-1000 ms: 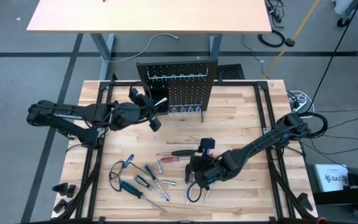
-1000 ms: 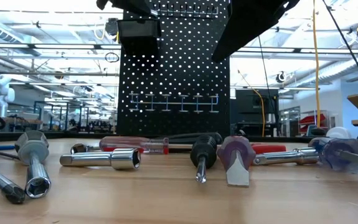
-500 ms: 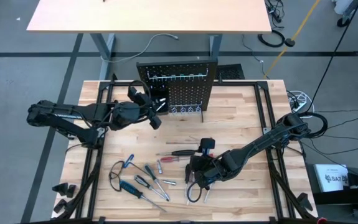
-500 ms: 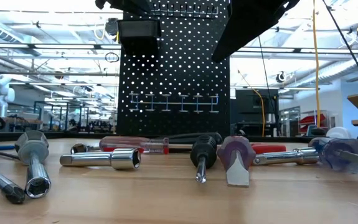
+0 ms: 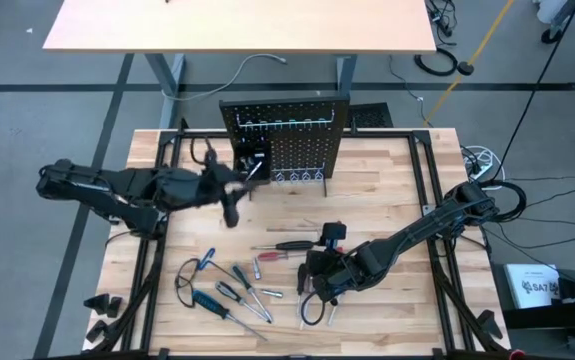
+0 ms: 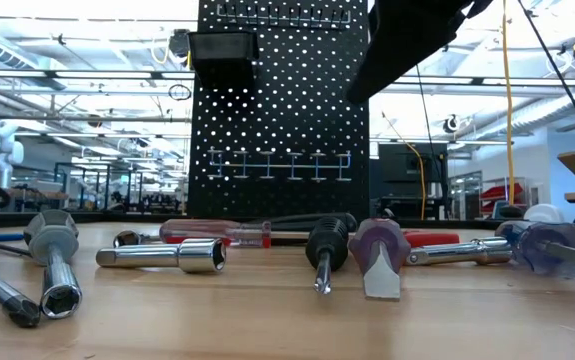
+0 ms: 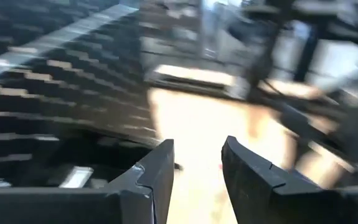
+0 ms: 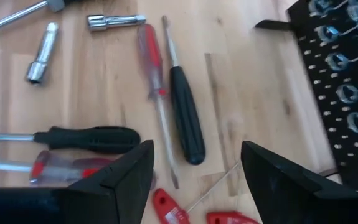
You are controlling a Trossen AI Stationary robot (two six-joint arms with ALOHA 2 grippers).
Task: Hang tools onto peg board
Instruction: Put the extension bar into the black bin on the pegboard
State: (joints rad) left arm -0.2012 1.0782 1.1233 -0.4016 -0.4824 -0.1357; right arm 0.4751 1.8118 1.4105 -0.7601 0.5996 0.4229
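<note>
Several tools lie scattered on the near half of the wooden table, and none that we can make out hangs on the peg board yet. We see the peg board standing upright at the far edge of the table, black and perforated, with a row of metal hooks across its face and a small black bin fixed near its top corner. From above, something light shows in that bin; we cannot tell what it is.

From table height we count a socket driver, a red-handled screwdriver, a black-handled screwdriver and a flat-bladed driver with a clear handle lying in a row in front of the board. In the right wrist view, the black-handled screwdriver and a thin red-handled one lie side by side, with red tool handles just beside them.

Our right gripper hangs low over the tools near the middle of the table, its fingers well apart and clamped on nothing. Our left gripper sits just in front of the peg board's bin side, away from the tools; its wrist view is blurred, but the two fingers stand apart with only bare table between them.
</note>
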